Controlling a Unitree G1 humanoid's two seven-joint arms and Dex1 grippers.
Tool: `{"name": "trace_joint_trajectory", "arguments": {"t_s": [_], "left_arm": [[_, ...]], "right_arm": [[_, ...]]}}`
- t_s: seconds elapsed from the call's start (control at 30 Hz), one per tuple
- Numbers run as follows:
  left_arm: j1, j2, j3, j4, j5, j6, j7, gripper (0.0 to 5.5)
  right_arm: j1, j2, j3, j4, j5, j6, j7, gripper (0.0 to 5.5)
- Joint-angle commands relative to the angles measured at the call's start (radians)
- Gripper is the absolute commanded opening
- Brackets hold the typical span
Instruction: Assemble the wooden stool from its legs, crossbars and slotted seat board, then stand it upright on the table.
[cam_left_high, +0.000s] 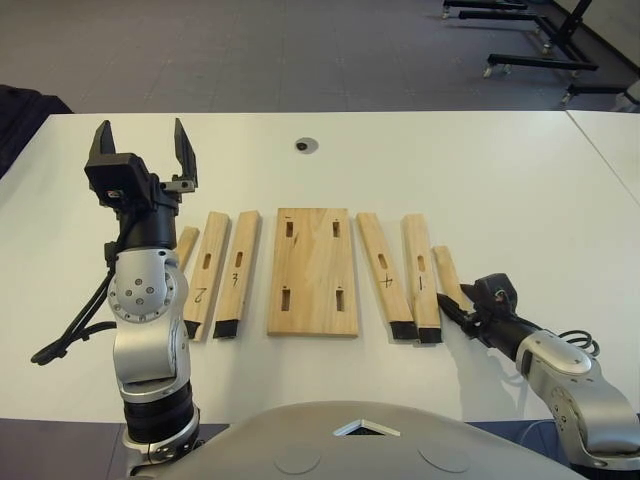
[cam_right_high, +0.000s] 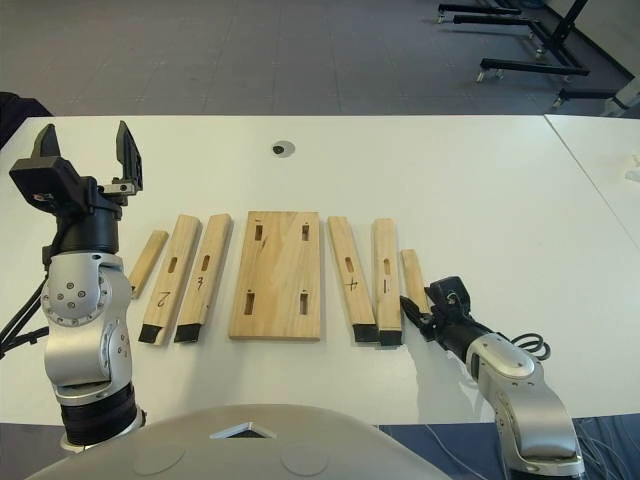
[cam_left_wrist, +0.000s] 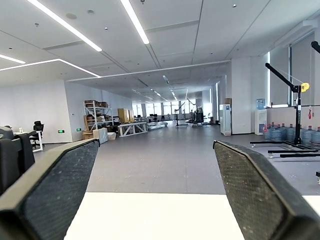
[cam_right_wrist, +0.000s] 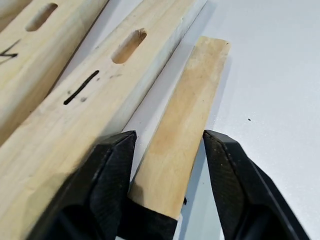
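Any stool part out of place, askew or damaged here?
Nothing stands out. The seat board lies flat in the middle, two legs either side, a crossbar outside each pair, all looking whole. The right gripper is open astride the right crossbar's near end; the left gripper is open, raised over the table.

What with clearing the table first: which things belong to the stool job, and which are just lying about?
Job: slotted seat board; left legs; right legs; left crossbar; right crossbar.
Lying about: table's cable port; black stands on the floor.
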Motion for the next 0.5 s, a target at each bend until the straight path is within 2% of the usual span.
{"name": "trace_joint_trajectory", "arguments": {"t_s": [0.03, 0.13, 0.33, 0.4, 0.5], "left_arm": [[-0.020, -0.003, 0.007, 0.010, 0.011, 0.018, 0.012, 4.17], [-0.027, -0.008, 0.022, 0.015, 0.007, 0.027, 0.022, 4.17], [-0.052, 0.001, 0.026, 0.036, 0.004, 0.026, 0.018, 4.17], [-0.068, 0.007, 0.029, 0.048, 0.001, 0.026, 0.012, 4.17], [-0.102, 0.012, 0.043, 0.078, -0.033, 0.030, -0.005, 4.17]], "right_arm": [[0.016, -0.030, 0.063, 0.086, -0.066, 0.107, -0.034, 1.77], [-0.004, -0.031, 0.079, 0.094, -0.069, 0.132, -0.048, 1.31], [-0.087, 0.052, 0.048, 0.138, -0.062, 0.160, -0.135, 1.29], [-0.084, 0.102, 0.025, 0.147, -0.080, 0.053, -0.182, 1.29], [-0.107, 0.152, 0.001, 0.190, -0.110, -0.216, -0.198, 1.29]]}}
